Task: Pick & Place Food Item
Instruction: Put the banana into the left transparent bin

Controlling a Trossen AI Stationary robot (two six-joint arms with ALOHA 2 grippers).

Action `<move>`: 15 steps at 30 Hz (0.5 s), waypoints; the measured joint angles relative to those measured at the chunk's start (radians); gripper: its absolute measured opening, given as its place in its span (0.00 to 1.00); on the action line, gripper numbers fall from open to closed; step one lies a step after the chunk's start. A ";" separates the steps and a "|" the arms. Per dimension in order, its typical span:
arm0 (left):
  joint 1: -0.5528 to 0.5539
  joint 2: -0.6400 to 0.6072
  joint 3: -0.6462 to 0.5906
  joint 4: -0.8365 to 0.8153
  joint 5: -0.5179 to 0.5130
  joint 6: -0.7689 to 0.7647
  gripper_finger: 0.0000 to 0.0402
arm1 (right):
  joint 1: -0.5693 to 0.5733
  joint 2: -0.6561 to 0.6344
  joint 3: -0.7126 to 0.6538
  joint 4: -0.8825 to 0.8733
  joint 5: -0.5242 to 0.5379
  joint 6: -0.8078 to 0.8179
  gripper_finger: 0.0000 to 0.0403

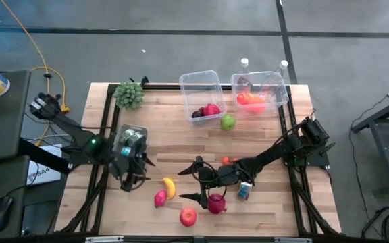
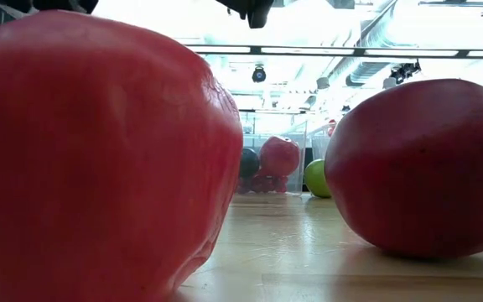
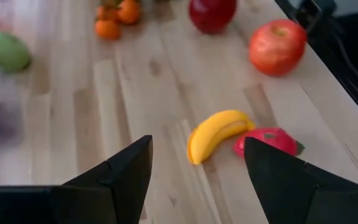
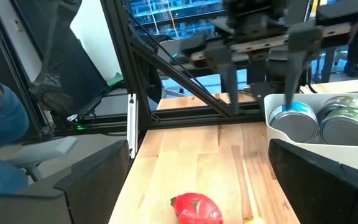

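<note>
While the wooden worktop (image 1: 262,135) carries everything, its far edge holds two clear plastic bins: the left bin (image 1: 201,94) with dark red fruit inside, the right bin (image 1: 259,91) with something orange, and a green apple (image 1: 227,122) just outside the left one.

Both arms reach toward the near middle. The left gripper (image 1: 135,177) hangs over the boards near a tray of tins (image 1: 130,140), its jaws moderately apart and holding nothing. The right gripper (image 1: 197,181) stretches in from the other side, jaws wide and empty.

Between them lies the loose food: a banana (image 1: 169,187), touching a small pink dragon fruit (image 1: 159,198); a red apple (image 1: 188,216) nearer the front edge; a dark red fruit (image 1: 216,203) just beside the right gripper.

The banana looks like the likeliest target. From the left wrist view the banana (image 3: 217,133) sits just ahead, between the finger lines, its long axis slanting across the gap. Both grippers look about equally near, but the left seems better lined up.
</note>
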 joint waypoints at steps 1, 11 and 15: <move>-0.009 0.013 0.000 0.012 0.001 0.017 0.61 | 0.000 0.000 0.000 0.000 0.000 0.000 0.93; -0.053 0.199 0.000 0.019 0.003 0.029 0.61 | 0.000 0.000 0.000 -0.011 0.000 0.000 0.93; -0.052 0.270 0.000 0.030 0.003 0.119 0.61 | 0.000 0.000 0.000 -0.010 0.000 0.000 0.93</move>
